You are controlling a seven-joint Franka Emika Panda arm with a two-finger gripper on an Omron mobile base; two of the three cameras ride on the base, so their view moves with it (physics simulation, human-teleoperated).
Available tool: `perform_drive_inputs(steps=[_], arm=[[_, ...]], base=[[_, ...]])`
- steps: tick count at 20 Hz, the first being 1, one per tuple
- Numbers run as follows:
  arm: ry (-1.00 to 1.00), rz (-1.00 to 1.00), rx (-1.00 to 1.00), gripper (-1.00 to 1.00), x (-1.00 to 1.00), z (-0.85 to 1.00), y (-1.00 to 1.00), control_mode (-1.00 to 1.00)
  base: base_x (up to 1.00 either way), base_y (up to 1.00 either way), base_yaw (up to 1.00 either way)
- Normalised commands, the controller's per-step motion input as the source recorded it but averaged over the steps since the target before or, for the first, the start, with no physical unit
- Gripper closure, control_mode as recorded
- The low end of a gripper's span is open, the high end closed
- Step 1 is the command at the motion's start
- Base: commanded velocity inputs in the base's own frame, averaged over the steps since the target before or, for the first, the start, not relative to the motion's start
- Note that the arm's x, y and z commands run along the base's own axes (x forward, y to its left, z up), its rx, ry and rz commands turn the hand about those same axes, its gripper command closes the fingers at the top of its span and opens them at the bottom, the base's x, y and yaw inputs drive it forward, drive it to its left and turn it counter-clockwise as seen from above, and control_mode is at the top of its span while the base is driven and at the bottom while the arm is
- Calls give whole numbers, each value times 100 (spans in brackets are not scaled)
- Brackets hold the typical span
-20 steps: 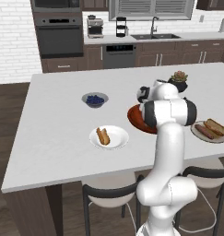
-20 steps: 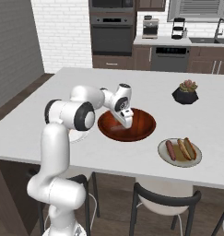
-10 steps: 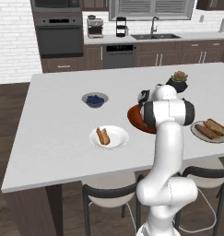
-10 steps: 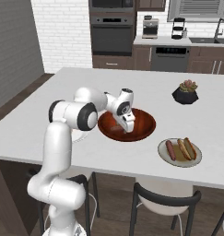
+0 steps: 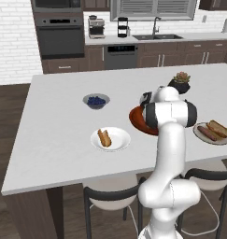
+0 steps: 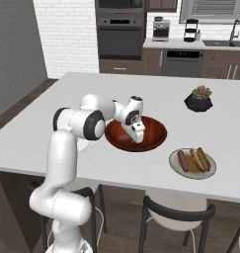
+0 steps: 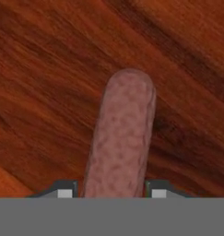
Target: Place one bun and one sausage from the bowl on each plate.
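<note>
Left of the hand [image 6: 137,140], well apart on the desk [image 5: 54,135]: small grey bowl of blue berries [image 5: 96,101], and nearer the front edge the white plate [image 5: 110,139] with one bun [image 5: 104,137] on it, no sausage there yet. Hand itself is down inside the wooden bowl [image 6: 153,129], pointing at the bowl floor; in the left base view the arm's own body hides most of it. Hand view: the sausage [image 7: 120,138] lies on the red-brown wood directly between the two finger tips [image 7: 63,190], its near end running in between them, far end pointing away from the hand. Tips sit just beside its flanks, one each side; jaws look narrowed around it, but real contact can't be told from the pictures, so a firm pinch is not confirmed. Judgement on handling: sausage is light, short, round and probably smooth, so likely to roll or squirt out of a loose pinch; somewhat soft, so it needs a moderate squeeze, not a crush. Best hold is across the thin width near mid-length, fingers square to the long axis; the current hold looks closer to one end, so it may droop or swivel when lifted. Right of the hand, near: tan-centred plate [image 6: 177,167] already carrying a bun and sausage side by side. Farther right and behind: a dark potted succulent [image 6: 199,98], well apart.
</note>
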Motion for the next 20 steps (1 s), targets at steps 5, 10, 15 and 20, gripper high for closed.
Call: perform_drive_inputs(steps=[5, 10, 15, 20], arm=[[0, 0, 0, 100, 0, 13, 0, -100], [0, 0, 0, 100, -8, 61, 0, -100], [0, 3, 0, 100, -45, 61, 12, -100], [0, 15, -6, 100, -67, 39, 72, -100]], base=[[0, 0, 0], [0, 0, 0], [0, 0, 0], [0, 0, 0]])
